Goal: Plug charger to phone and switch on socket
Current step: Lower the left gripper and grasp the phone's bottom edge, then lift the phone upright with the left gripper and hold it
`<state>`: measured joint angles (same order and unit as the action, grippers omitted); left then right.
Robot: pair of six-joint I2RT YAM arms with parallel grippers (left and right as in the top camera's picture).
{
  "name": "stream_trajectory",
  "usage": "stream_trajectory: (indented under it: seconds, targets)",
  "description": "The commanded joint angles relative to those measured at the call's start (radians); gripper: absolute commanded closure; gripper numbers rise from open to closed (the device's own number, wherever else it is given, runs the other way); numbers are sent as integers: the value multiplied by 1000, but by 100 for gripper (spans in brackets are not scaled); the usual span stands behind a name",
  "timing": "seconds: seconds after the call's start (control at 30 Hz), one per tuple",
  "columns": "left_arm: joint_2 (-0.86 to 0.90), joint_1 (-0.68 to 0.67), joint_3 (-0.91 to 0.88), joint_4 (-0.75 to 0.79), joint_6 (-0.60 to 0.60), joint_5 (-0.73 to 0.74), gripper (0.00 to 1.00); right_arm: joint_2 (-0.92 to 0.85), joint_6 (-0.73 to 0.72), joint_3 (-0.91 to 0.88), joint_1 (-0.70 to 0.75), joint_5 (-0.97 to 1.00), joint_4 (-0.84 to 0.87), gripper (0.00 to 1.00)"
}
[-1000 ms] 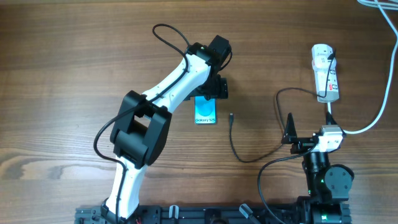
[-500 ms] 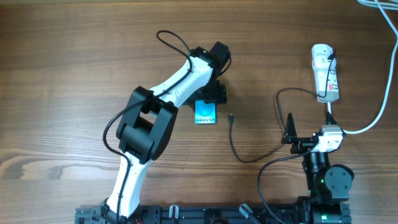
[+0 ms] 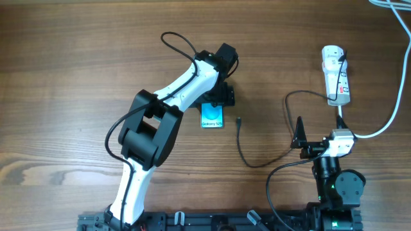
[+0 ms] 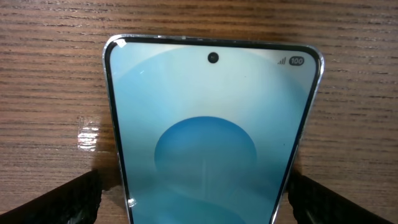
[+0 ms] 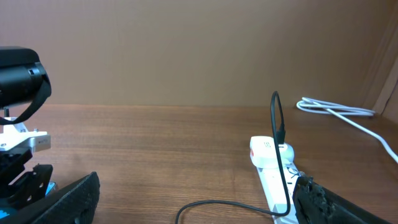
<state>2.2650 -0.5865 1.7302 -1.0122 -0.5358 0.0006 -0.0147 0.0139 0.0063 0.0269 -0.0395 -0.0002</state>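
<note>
Left gripper [image 3: 217, 96] spread wide, straddling the top end of the phone [image 3: 212, 116] mid-table; charger [image 3: 239, 122] tip lies loose just right of it; right gripper [image 5: 199, 196], fingers parted, sits short of the socket [image 3: 336, 77]

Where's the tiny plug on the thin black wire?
In the overhead view, the tiny plug tip of the thin black wire lies loose on the wooden table, just right of the small blue-screened phone, not touching it.

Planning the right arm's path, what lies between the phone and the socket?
Overhead view: the charger cable, its free tip beside the phone, looping back toward the socket.
</note>
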Motion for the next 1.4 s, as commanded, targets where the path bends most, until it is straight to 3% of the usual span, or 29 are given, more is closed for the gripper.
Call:
stream_trajectory:
  seconds: [0.0, 0.53, 0.97, 1.13, 1.37]
  targets:
    - [30, -1, -42, 13, 4, 56, 0, 10, 12, -2, -7, 13, 3, 0]
    - [30, -1, -42, 10, 4, 55, 23, 10, 12, -2, -7, 13, 3, 0]
    - [5, 6, -41, 6, 4, 68, 28, 10, 12, -2, -7, 13, 3, 0]
    - [-68, 43, -41, -9, 4, 153, 32, 10, 12, -2, -7, 13, 3, 0]
    - [-208, 133, -41, -35, 9, 413, 31, 10, 13, -2, -7, 13, 3, 0]
